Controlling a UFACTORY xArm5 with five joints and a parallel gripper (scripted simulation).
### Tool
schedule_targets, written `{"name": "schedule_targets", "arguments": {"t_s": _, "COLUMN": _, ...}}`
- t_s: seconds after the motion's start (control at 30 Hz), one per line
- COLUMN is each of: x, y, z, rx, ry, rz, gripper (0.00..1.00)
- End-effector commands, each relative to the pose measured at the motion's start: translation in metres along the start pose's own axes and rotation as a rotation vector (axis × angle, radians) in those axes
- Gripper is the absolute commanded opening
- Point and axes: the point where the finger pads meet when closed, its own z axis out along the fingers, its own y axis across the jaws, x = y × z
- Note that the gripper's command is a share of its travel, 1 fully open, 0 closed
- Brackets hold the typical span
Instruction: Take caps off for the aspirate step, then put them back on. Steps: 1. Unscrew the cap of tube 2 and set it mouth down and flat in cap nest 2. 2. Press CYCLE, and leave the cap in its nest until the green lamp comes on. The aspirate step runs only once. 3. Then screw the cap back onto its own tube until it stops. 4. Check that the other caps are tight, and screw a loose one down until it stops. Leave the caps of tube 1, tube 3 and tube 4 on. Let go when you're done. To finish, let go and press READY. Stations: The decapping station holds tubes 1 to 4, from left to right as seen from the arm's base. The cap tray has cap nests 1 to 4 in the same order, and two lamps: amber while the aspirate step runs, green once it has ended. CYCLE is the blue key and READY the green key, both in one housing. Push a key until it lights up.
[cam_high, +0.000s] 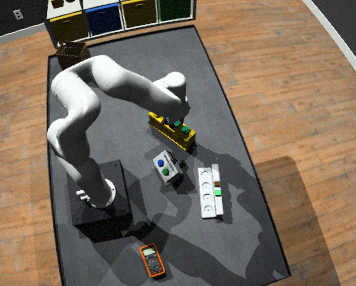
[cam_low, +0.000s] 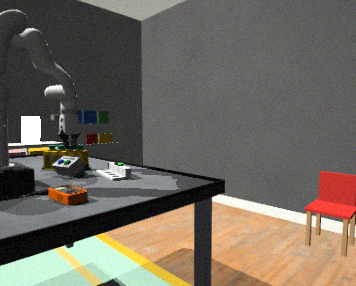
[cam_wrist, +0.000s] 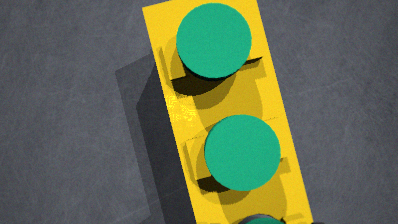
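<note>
Green caps (cam_wrist: 213, 40) sit below the half-open, empty tool (cam_low: 69, 145); drifting off-centre risks gripping the wrong one.

orange multimeter (cam_high: 152, 260) on table | red chair (cam_low: 334, 201) by wall | coloured bins (cam_high: 104, 19) beyond table | brown box (cam_high: 71, 53)
</note>
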Motion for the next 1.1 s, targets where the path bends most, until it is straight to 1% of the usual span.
{"name": "schedule_targets", "arguments": {"t_s": 0.0, "x": 0.0, "y": 0.001, "z": -0.001, "rx": -0.004, "ry": -0.003, "rz": 0.001, "gripper": 0.46}}
{"name": "schedule_targets", "arguments": {"t_s": 0.13, "x": 0.0, "y": 0.001, "z": -0.001, "rx": -0.004, "ry": -0.003, "rz": 0.001, "gripper": 0.46}}
{"name": "schedule_targets", "arguments": {"t_s": 0.43, "x": 0.0, "y": 0.001, "z": -0.028, "rx": -0.004, "ry": -0.003, "rz": 0.001, "gripper": 0.46}}
{"name": "schedule_targets", "arguments": {"t_s": 0.5, "x": 0.0, "y": 0.001, "z": -0.028, "rx": -0.004, "ry": -0.003, "rz": 0.001, "gripper": 0.46}}
{"name": "schedule_targets", "arguments": {"t_s": 0.7, "x": 0.0, "y": 0.001, "z": -0.046, "rx": -0.004, "ry": -0.003, "rz": 0.001, "gripper": 0.46}}
{"name": "schedule_targets", "arguments": {"t_s": 0.83, "x": 0.0, "y": 0.001, "z": -0.047, "rx": -0.004, "ry": -0.003, "rz": 0.001, "gripper": 0.46}}
{"name": "schedule_targets", "arguments": {"t_s": 0.93, "x": -0.024, "y": 0.007, "z": -0.047, "rx": -0.004, "ry": -0.004, "rz": -0.249, "gripper": 0.46}}
{"name": "schedule_targets", "arguments": {"t_s": 0.97, "x": -0.03, "y": 0.009, "z": -0.047, "rx": -0.004, "ry": -0.003, "rz": -0.294, "gripper": 0.46}}
{"name": "schedule_targets", "arguments": {"t_s": 1.07, "x": -0.033, "y": 0.009, "z": -0.047, "rx": -0.004, "ry": -0.004, "rz": -0.317, "gripper": 0.46}}
